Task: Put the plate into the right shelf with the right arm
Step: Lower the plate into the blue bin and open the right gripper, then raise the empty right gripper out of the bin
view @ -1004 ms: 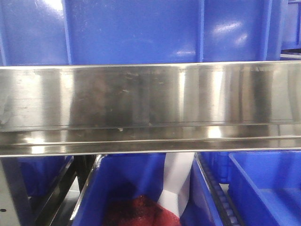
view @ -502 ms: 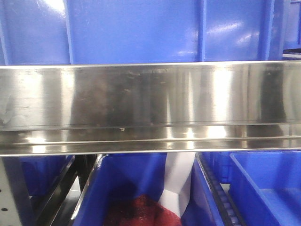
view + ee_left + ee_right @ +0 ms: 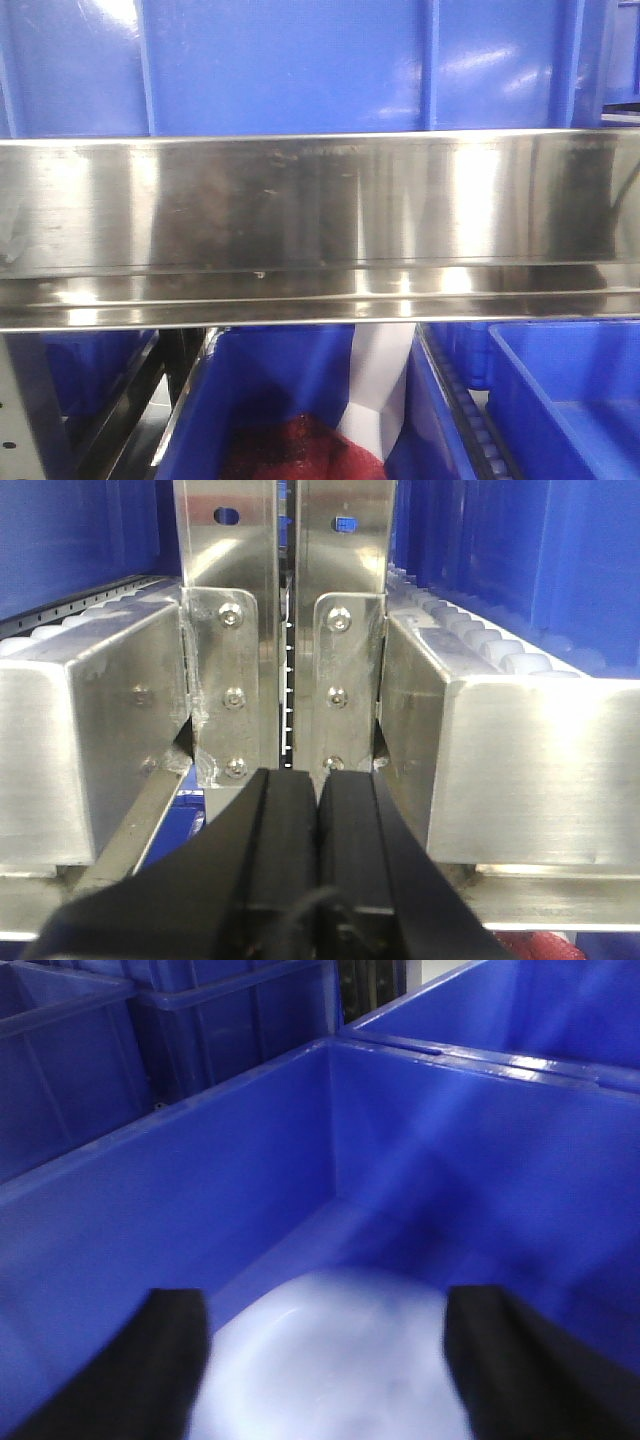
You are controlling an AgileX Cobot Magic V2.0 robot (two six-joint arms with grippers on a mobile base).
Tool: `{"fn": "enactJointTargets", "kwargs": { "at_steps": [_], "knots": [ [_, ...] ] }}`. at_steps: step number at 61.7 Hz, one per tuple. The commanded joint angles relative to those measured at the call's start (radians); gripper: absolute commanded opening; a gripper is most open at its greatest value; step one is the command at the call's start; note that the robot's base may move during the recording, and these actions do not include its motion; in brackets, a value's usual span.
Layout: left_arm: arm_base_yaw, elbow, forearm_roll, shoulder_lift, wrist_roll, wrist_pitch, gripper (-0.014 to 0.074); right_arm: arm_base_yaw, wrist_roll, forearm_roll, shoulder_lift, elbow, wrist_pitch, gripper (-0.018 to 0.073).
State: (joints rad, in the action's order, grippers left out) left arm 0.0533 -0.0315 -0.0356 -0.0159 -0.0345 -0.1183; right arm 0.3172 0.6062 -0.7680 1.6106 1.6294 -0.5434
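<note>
In the right wrist view the white plate (image 3: 330, 1370) lies blurred on the floor of a blue bin (image 3: 250, 1180) of the right shelf. My right gripper (image 3: 328, 1298) hangs just over it, open, its two black fingers (image 3: 170, 1360) spread to either side of the plate. The shelf's brushed-steel rail (image 3: 300, 220) fills the middle of the front view; neither arm shows there. My left gripper (image 3: 318, 780) is shut with nothing in it, pointing at the steel uprights (image 3: 235, 680) of the rack.
Big blue bins (image 3: 290, 60) stand above the rail. Below it are a bin holding a red mesh bundle (image 3: 300, 450) and a white sheet (image 3: 380, 380), and another bin (image 3: 570, 390) at right. Roller tracks (image 3: 480, 640) flank the uprights. More bins (image 3: 90, 1050) sit behind.
The front view has shifted very slightly, and the bright reflections on the steel rail have slid a little to the right. Nothing else differs.
</note>
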Motion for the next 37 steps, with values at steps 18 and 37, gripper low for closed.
{"fn": "enactJointTargets", "kwargs": {
  "at_steps": [18, 37],
  "knots": [
    [-0.001, -0.010, -0.006, -0.006, 0.003, 0.086, -0.0047, -0.091, -0.027, -0.023, -0.191, 0.043, -0.216, 0.0519],
    [-0.001, -0.010, -0.006, -0.006, 0.003, 0.086, -0.0047, -0.242, -0.060, 0.013, -0.365, 0.036, -0.509, 0.0069]
  ]
}}
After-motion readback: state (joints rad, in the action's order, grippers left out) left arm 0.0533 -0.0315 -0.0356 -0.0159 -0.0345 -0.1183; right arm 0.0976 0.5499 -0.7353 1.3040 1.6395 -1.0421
